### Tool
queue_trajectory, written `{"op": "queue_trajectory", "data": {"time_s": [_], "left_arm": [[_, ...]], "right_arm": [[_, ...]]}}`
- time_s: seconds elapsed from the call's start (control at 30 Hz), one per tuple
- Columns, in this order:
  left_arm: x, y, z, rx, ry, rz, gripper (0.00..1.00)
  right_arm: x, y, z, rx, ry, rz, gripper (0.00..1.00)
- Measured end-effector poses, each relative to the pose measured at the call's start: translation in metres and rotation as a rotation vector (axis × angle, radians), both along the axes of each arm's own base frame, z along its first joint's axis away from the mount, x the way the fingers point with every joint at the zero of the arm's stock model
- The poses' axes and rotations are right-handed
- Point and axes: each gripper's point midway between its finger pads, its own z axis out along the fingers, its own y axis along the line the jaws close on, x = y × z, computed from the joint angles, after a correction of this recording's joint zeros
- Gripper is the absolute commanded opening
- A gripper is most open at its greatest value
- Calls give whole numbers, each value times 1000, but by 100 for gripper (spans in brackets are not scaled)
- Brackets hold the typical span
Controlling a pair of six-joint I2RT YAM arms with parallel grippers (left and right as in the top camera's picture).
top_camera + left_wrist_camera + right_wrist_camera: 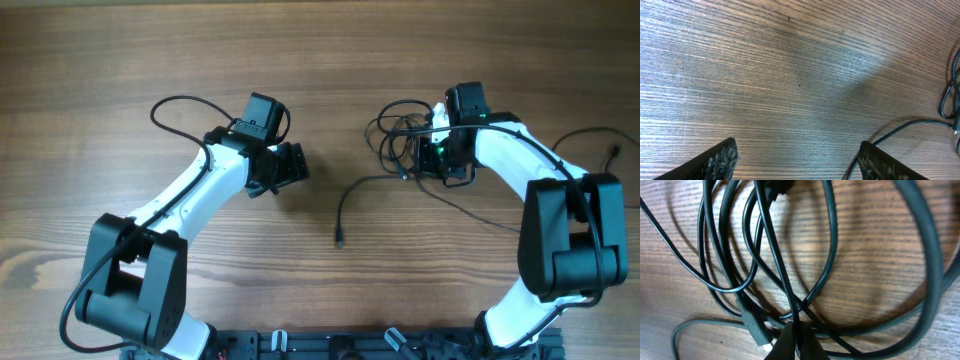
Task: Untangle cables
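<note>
The thin dark grey-black cables (398, 135) lie as a loose heap of overlapping loops on the brown wood-grain counter (120, 60), in the upper right of the overhead frame. One loose strand (346, 198) leaves the heap and curves down toward the frame's centre. It ends in a small plug (340, 240) that lies apart from the rest.

The right tool (792, 337) is set into the right side of the heap. In the right wrist view its two tips meet at bottom centre, clenched on one thin cord where several loops cross. That looks like a spot chosen so the cord can be drawn out of the pile. Which cable it belongs to I cannot tell.

The left tool (797, 147) hangs left of centre in the overhead frame, released, jaws wide apart with only bare counter between them. The loose strand shows at the lower right of its wrist view, near but not touching. This tool seems placed to take that end while the other tool grips the heap.
</note>
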Motion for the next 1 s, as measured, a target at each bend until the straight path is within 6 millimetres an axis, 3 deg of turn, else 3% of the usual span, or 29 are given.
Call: {"op": "queue_trajectory", "data": {"time_s": [0.13, 0.27, 0.4, 0.53, 0.57, 0.63, 0.7, 0.87, 1.0], "left_arm": [[-1, 0, 0, 1, 3, 0, 79], [-1, 0, 0, 1, 3, 0, 79], [-1, 0, 0, 1, 3, 0, 79], [-1, 0, 0, 1, 3, 0, 79], [-1, 0, 0, 1, 3, 0, 79], [-1, 0, 0, 1, 3, 0, 79], [-1, 0, 0, 1, 3, 0, 79], [-1, 0, 0, 1, 3, 0, 79], [-1, 0, 0, 1, 3, 0, 79]], "right_arm": [[-16, 10, 10, 57, 69, 49, 4], [-8, 17, 53, 94, 29, 116, 4], [24, 22, 142, 111, -230, 170, 4], [35, 15, 229, 95, -501, 171, 4], [35, 9, 243, 77, -544, 154, 4], [36, -16, 268, -19, -625, 62, 4], [37, -49, 275, -134, -641, -62, 4], [33, -144, 269, -411, -585, -370, 4], [16, -215, 259, -538, -502, -591, 4]]}}
